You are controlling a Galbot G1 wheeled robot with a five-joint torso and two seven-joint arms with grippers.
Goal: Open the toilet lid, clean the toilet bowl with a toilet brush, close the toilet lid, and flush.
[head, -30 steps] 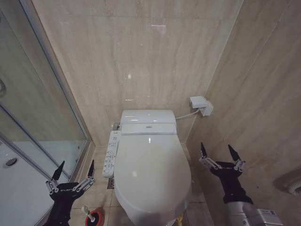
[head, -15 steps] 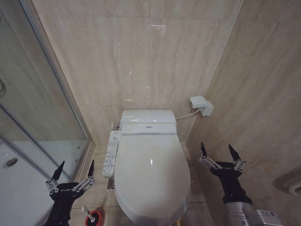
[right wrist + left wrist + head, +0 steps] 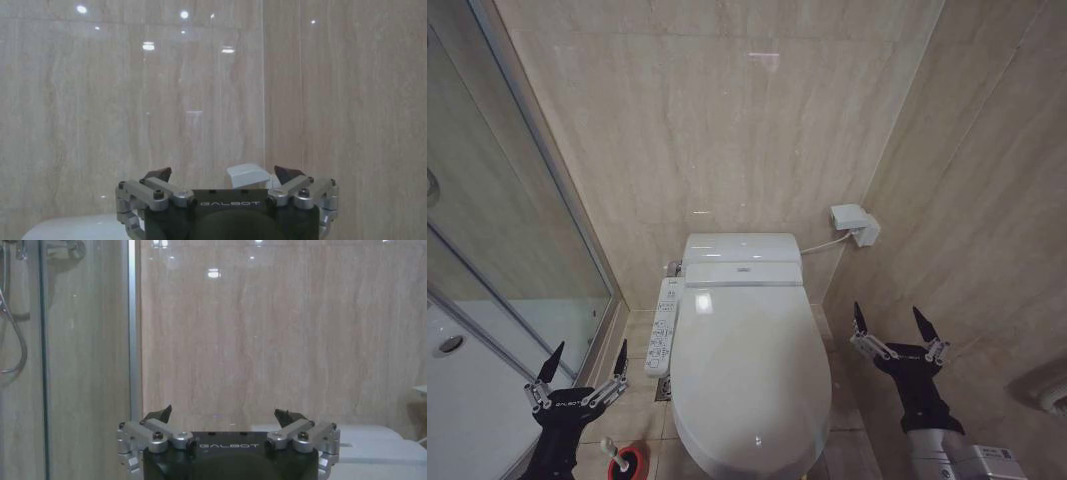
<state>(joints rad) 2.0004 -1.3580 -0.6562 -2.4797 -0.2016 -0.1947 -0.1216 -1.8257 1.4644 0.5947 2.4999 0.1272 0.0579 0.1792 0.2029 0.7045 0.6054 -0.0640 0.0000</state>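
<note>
The toilet lid (image 3: 752, 380) is a glossy white oval almost shut over the toilet, so the toilet bowl is hidden beneath it. On the floor to the toilet's left, the toilet brush (image 3: 608, 446) shows its thin white handle rising from a small red holder cup (image 3: 631, 463). My left gripper (image 3: 587, 352) is open just above the brush, its fingers spread and empty (image 3: 223, 414). My right gripper (image 3: 888, 315) is open to the right of the toilet near the side wall, holding nothing (image 3: 220, 172).
A white control panel (image 3: 665, 325) runs along the toilet's left side. A white wall box (image 3: 852, 222) with a cable sits behind on the right. The glass shower door (image 3: 517, 250) and white shower tray (image 3: 462, 400) bound the left; tiled walls close in behind and on the right.
The light spots on the lid have slid and its front edge sits a little higher in the picture, because the lid itself has moved. Both grippers stay where they were.
</note>
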